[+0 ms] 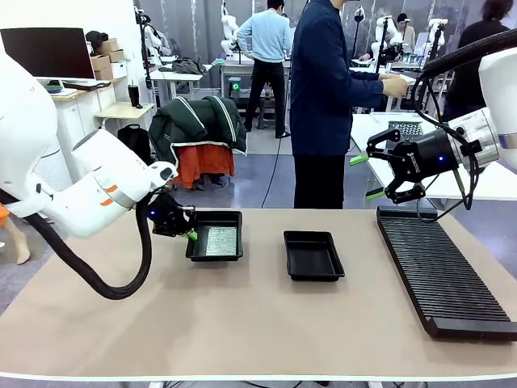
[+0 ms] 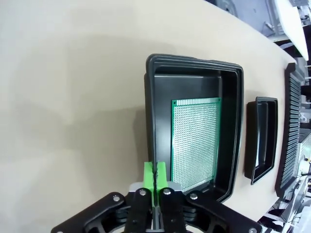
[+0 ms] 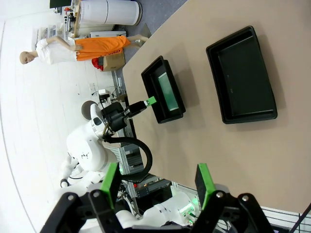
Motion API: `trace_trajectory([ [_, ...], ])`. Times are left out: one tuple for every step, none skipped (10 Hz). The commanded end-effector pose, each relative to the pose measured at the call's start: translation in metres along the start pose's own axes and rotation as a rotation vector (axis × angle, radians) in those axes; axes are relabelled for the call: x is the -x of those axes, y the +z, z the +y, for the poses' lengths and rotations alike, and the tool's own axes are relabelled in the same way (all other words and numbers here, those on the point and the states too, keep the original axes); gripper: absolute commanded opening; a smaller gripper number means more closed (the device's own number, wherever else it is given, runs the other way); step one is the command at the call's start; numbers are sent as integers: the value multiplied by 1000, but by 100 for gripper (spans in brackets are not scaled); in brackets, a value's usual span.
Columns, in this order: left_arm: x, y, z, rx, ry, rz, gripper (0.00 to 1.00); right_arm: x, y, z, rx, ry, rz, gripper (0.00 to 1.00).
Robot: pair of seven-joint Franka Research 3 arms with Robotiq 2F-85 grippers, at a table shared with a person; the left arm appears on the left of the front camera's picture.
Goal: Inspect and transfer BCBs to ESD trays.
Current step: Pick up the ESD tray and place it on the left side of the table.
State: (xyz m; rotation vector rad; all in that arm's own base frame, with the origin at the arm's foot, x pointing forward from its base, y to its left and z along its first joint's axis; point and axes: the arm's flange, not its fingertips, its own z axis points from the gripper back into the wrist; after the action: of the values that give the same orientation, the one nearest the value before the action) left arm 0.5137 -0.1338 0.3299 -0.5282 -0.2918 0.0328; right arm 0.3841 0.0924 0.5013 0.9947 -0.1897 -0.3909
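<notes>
one bcb lies flat in left esd tray. middle esd tray bare, left to fill. left end effector pressed together at tray rim, holds tray wall. right end effector spread, raised near rack.

The trays are smooth, faintly glossy black plastic — the board finely perforated — the tabletop matt.

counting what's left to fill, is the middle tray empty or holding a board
Empty: the middle tray shows a bare black floor. The green board lies flat in the left tray.
</notes>
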Motion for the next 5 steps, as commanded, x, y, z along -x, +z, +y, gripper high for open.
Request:
trace_trajectory([
  [14,18,34,66,-20,-20,3,-1,-1,-1,-14,3,0,82],
  [14,29,50,80,-8,-26,3,-1,-1,-1,-14,3,0,82],
  [13,45,65,70,-3,-26,3,-1,-1,-1,-14,3,0,82],
  [11,63,83,68,-3,-9,3,-1,-1,-1,-14,3,0,82],
  [6,77,101,59,-4,7,3,-1,-1,-1,-14,3,0,82],
])
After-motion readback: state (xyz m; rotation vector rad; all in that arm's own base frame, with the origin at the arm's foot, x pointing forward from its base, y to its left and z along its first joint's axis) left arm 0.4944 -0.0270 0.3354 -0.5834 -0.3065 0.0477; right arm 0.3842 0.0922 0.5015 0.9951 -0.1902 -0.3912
